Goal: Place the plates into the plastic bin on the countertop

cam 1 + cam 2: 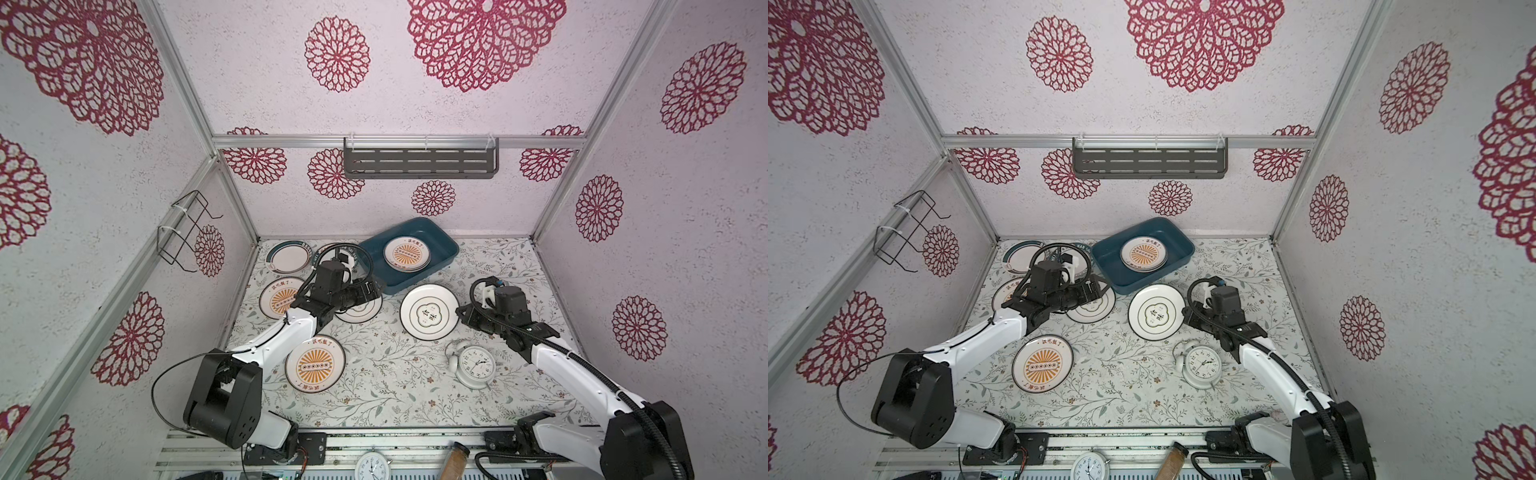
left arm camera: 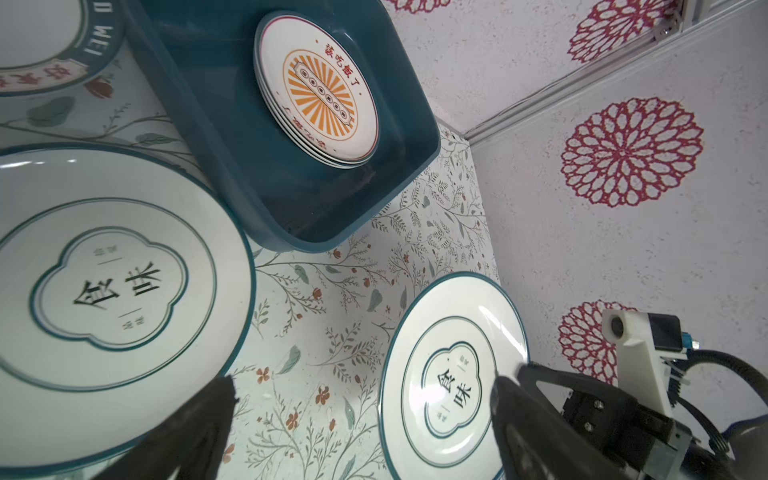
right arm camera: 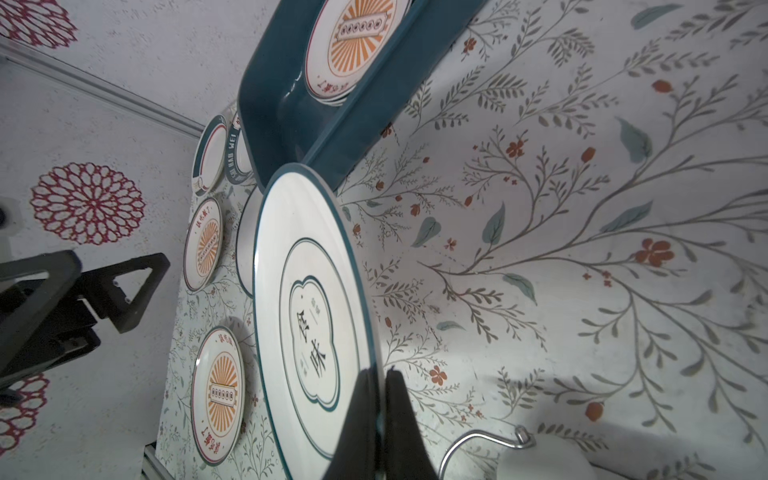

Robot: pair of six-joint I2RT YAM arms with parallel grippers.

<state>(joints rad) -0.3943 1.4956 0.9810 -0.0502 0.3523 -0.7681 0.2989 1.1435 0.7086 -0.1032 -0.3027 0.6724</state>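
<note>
My right gripper (image 1: pixel 459 312) (image 3: pixel 379 384) is shut on the right rim of a white plate with a black quatrefoil emblem (image 1: pixel 430 311) (image 3: pixel 307 299), just in front of the dark teal plastic bin (image 1: pixel 448 244) (image 2: pixel 208 108). A stack of plates topped by an orange sunburst (image 1: pixel 406 253) lies in the bin. My left gripper (image 1: pixel 374 289) (image 2: pixel 361 386) hangs open above a second quatrefoil plate (image 1: pixel 360 311) (image 2: pixel 108 286) at the bin's near left corner. Sunburst plates (image 1: pixel 315 368) (image 1: pixel 276 297) and teal-rimmed plates (image 1: pixel 286 255) lie on the countertop (image 1: pixel 395 374) at the left.
A white alarm clock (image 1: pixel 476 363) lies on the countertop just in front of the right arm. A grey slotted shelf (image 1: pixel 419 160) hangs on the back wall and a black wire rack (image 1: pixel 183 232) on the left wall. Walls close in on three sides.
</note>
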